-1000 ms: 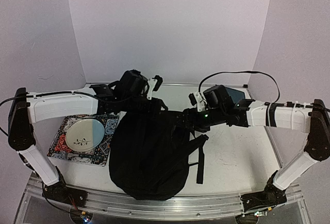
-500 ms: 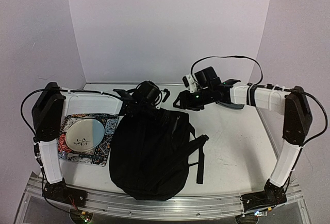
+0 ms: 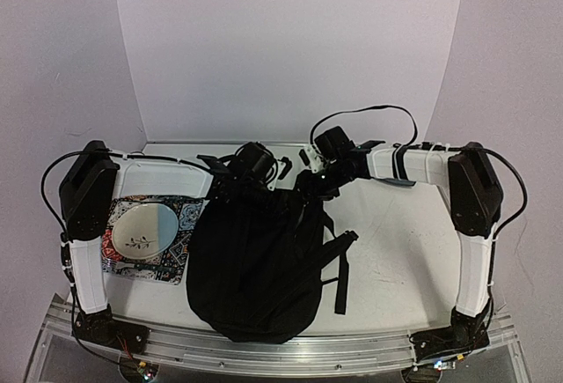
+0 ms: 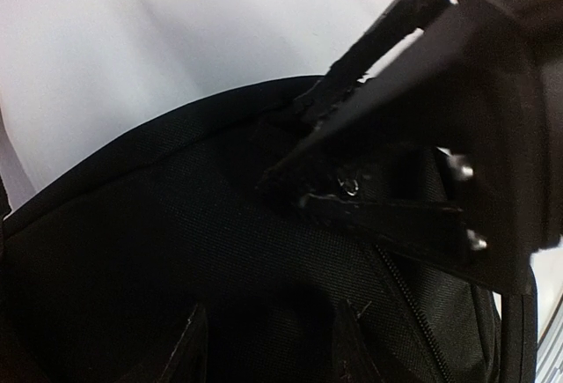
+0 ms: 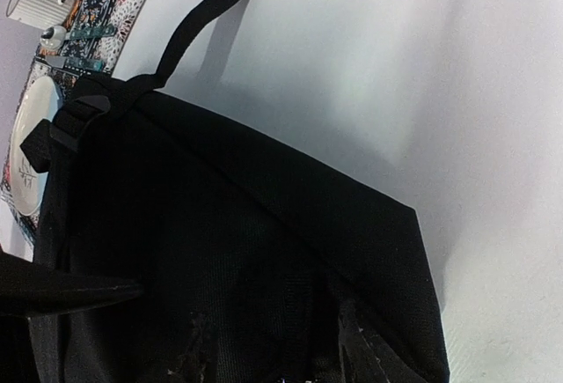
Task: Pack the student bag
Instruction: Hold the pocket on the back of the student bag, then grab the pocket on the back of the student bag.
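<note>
White tabletop (image 3: 396, 242) bears the soft, floppy student bag (image 3: 251, 268), left gripper (image 3: 257, 186) and right gripper (image 3: 313, 180) at its top rim, the likeliest handhold, grips indiscernible.

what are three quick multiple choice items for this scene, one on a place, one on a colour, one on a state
1. Where is the plate?
A on the patterned mat, left of the student bag
B on top of the bag
C right of the bag

2. What colour is the student bag?
A red
B black
C yellow

3. How is the student bag placed?
A upright against the wall
B hanging in the air
C lying on the table

Answers:
1 A, the top view shows the plate on the mat beside the bag's left side.
2 B, its fabric and straps are black.
3 C, it lies spread on the table, with a strap out to its right.
</note>
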`<state>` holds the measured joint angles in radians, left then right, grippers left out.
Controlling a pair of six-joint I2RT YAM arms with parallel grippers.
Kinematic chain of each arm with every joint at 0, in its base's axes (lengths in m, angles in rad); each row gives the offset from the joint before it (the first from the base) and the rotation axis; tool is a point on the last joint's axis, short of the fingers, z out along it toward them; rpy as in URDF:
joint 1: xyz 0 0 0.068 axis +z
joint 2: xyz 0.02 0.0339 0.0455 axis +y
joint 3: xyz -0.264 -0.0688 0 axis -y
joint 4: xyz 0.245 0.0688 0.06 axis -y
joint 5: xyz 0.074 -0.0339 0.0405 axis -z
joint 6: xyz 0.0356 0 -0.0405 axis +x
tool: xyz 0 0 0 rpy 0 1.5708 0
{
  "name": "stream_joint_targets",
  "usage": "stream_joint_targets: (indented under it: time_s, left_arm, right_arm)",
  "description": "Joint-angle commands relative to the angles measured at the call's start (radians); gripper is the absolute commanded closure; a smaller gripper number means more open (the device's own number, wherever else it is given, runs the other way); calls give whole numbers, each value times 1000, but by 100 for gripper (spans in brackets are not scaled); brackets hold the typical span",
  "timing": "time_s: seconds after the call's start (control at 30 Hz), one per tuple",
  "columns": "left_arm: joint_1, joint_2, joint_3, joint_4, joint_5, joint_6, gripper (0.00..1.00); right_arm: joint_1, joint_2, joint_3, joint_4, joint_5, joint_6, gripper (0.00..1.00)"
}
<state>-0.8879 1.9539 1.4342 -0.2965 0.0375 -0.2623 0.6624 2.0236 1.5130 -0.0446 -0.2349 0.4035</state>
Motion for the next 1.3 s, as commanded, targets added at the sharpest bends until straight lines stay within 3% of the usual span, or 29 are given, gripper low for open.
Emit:
stream_joint_targets:
  time_s: [0.0, 0.4, 0.67, 0.87, 1.13, 1.27]
  left_arm:
    - [-23, 26, 15, 10, 56, -14, 53]
    - [-23, 25, 21, 13, 23, -6, 52]
    - [-22, 43, 41, 11, 12, 5, 50]
    - [-13, 74, 60, 11, -16, -14, 50]
    - [15, 130, 103, 11, -19, -65, 50]
    - [20, 147, 126, 11, -17, -86, 50]
  right_arm:
    - [5, 44, 63, -79, 55, -37, 56]
    - [5, 88, 94, -218, 169, -111, 68]
    - [5, 59, 109, -247, 138, -143, 100]
    - [5, -65, 83, -219, 99, -138, 100]
    - [6, -224, -93, -77, -79, -118, 100]
    - [26, -262, -188, -15, -92, -111, 100]
